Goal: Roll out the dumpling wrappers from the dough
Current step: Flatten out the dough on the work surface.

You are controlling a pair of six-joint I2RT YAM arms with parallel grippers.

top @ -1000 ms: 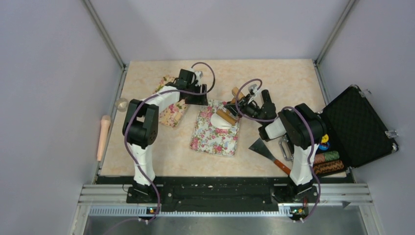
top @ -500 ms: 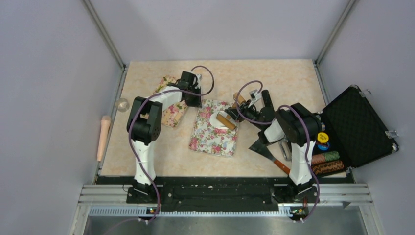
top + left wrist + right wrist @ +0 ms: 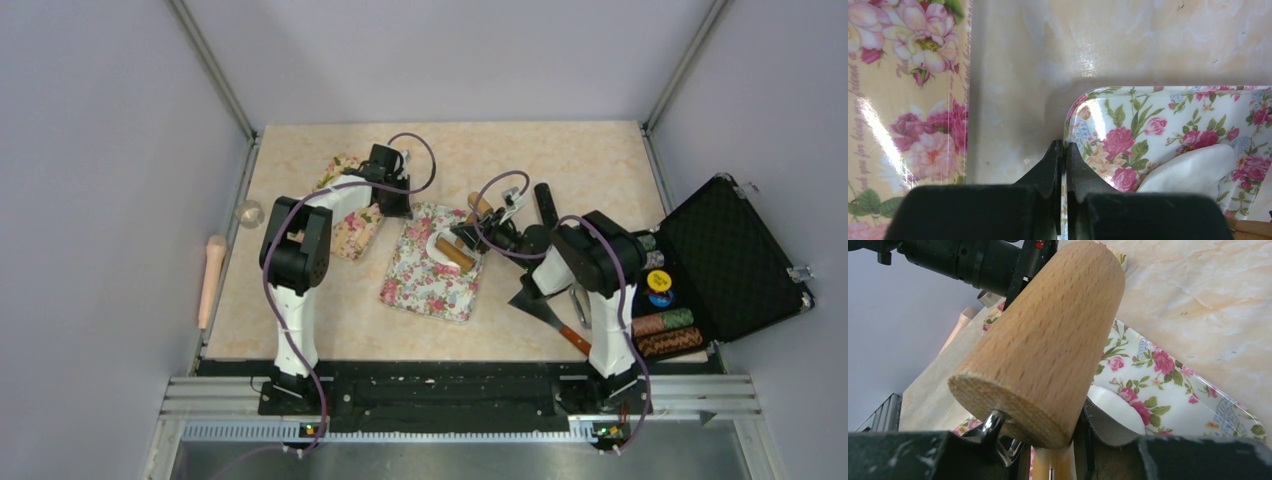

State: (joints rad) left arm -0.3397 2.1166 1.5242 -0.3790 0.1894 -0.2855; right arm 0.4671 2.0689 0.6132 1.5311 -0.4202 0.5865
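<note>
Our left pincer pinched the rim of the rose-patterned rectangular tray; the right pincer gripped a wooden rolling pin over the thin white dough wrapper on it. Hard rolling could tug the rim free and skid the tray. Bare table lay toward the far edge.

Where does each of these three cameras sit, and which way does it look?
Top external: fixed above and behind, looking down on the table; left arm and right arm show whole.
Left wrist: on the left arm, looking down past the left gripper, shut on the white floral tray.
Right wrist: on the right arm, looking along the rolling pin the right gripper holds.
Shared: both wrist views catch that tray and dough.
</note>
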